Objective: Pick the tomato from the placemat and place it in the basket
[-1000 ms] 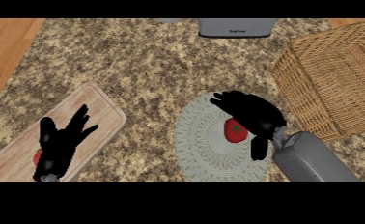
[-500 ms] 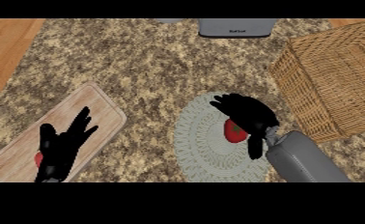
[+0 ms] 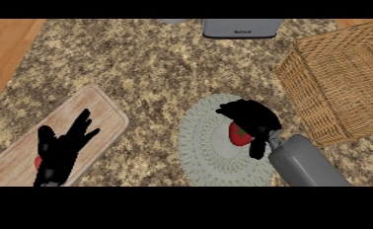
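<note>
A red tomato (image 3: 240, 133) with a green stem lies on the round pale grey-green placemat (image 3: 207, 146) at the lower middle of the counter. My right hand (image 3: 252, 117) is directly over it, with fingers and thumb only partly curled over it so that only part of the tomato shows. The woven wicker basket (image 3: 331, 77) stands to the right of the placemat, apart from the hand. My left hand (image 3: 62, 149) rests open, fingers up, over the wooden cutting board at the lower left.
The wooden cutting board (image 3: 98, 117) lies slanted at the lower left, with a small red object (image 3: 38, 162) peeking out beside my left hand. A grey appliance (image 3: 241, 27) stands at the counter's far edge. The countertop is speckled granite.
My right hand has closed further over the tomato and drifted slightly down. My left hand has stayed in about the same place on the cutting board.
</note>
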Motion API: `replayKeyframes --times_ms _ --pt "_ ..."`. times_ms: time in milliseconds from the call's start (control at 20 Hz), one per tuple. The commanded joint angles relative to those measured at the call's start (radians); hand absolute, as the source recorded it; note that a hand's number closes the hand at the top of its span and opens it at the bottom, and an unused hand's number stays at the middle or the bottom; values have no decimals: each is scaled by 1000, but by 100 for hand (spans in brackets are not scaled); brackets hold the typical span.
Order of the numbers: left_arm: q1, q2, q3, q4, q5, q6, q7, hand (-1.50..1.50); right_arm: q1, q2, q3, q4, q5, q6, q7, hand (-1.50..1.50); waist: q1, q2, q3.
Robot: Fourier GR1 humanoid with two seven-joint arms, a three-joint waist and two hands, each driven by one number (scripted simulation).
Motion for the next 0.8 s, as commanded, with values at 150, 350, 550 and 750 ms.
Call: replayKeyframes --times_ms 150,350,550,750 --pt "29 -19 -14 68 -32 6 17 0 -36 -42 14 58 89 -115 -146 150 4 10 -10" --pt "49 8 7 32 2 -47 25 0 -12 -40 28 79 138 -149 -170 150 2 8 -11" --pt "33 -5 15 5 -23 4 78 0 -31 -3 9 141 167 -195 -192 150 4 8 -10" --pt "96 -37 -1 31 -30 -1 -3 0 179 -66 21 -108 178 -223 -94 150 -28 -1 -11"
